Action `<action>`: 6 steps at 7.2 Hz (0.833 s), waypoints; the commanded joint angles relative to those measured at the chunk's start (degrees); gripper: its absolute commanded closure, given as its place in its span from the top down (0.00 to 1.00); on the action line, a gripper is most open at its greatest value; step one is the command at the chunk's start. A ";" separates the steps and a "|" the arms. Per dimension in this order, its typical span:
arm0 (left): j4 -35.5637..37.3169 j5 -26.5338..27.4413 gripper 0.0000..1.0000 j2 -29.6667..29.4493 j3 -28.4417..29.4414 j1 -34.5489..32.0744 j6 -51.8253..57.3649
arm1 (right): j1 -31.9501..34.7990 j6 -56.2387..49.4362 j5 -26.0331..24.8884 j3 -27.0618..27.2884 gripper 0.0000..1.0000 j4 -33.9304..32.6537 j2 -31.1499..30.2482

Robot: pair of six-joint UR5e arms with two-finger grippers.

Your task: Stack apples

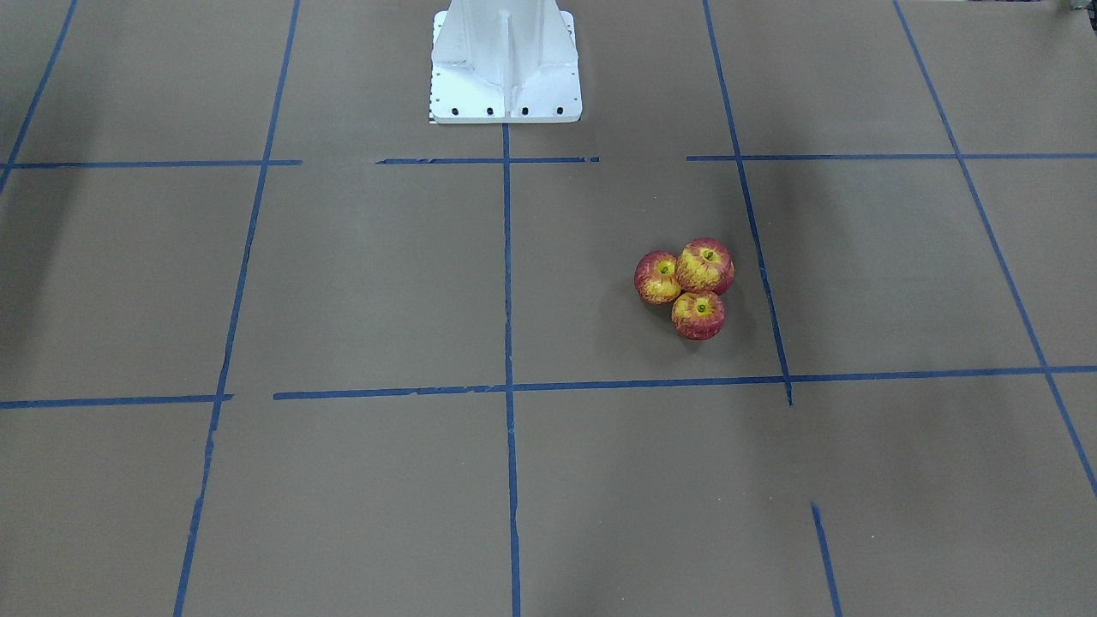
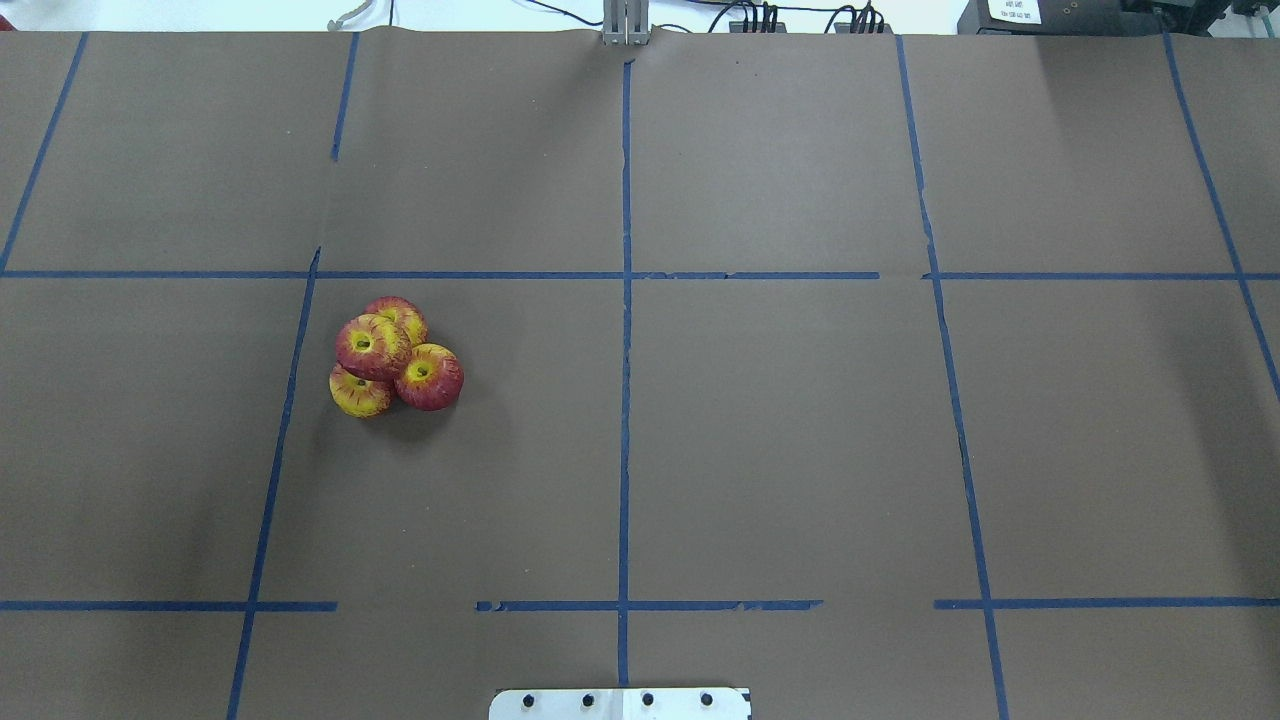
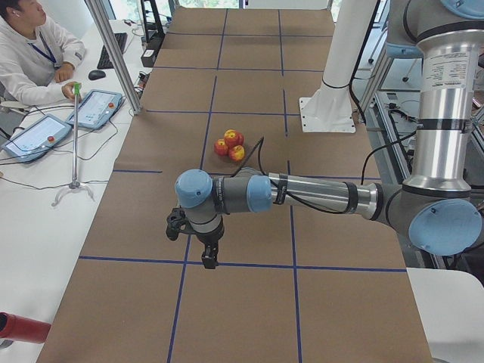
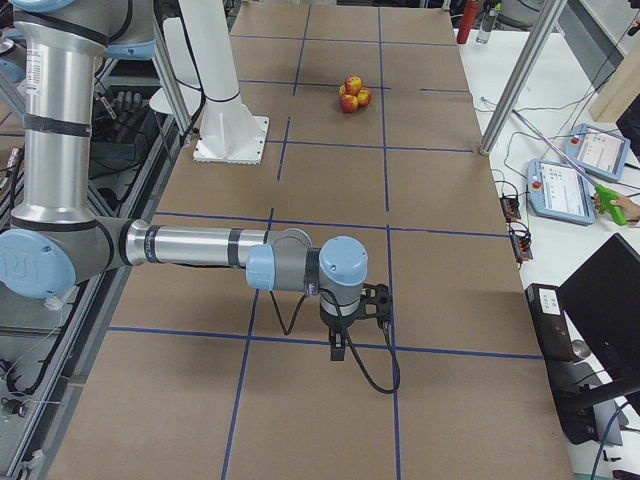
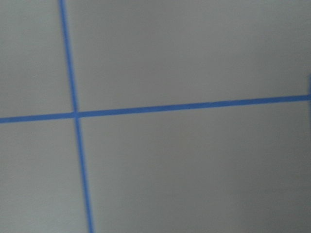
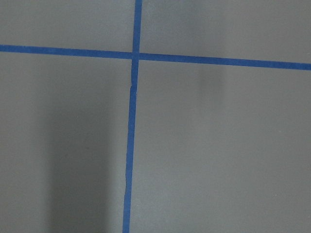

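Observation:
Several red and yellow apples sit in one tight cluster [image 2: 395, 355] on the brown table, left of its centre line. One apple [image 2: 372, 346] rests on top of three others [image 2: 430, 377]. The cluster also shows in the front-facing view [image 1: 690, 287], the left view [image 3: 229, 144] and the right view [image 4: 351, 94]. My left gripper [image 3: 209, 257] hangs over bare table far from the apples and shows only in the left view. My right gripper [image 4: 338, 348] hangs likewise at the other end. I cannot tell whether either is open. Both wrist views show only paper and blue tape.
A white stand stands at the table's middle edge. Blue tape lines [image 2: 625, 400] grid the paper. A seated operator [image 3: 30, 53] with tablets [image 3: 94, 110] is at a side desk. Metal posts [image 3: 113, 53] stand at the table's far edge.

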 commanded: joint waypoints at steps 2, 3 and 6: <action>-2.37 -0.91 1.00 -0.30 2.06 -1.54 2.04 | 0.00 0.00 0.00 0.00 1.00 0.00 0.00; -2.02 -0.66 1.00 -0.22 1.72 -1.54 2.48 | 0.00 0.00 0.00 0.00 1.00 0.00 0.00; -2.19 -0.83 1.00 -0.66 1.72 -1.54 2.13 | 0.00 0.00 0.00 0.00 1.00 0.00 0.00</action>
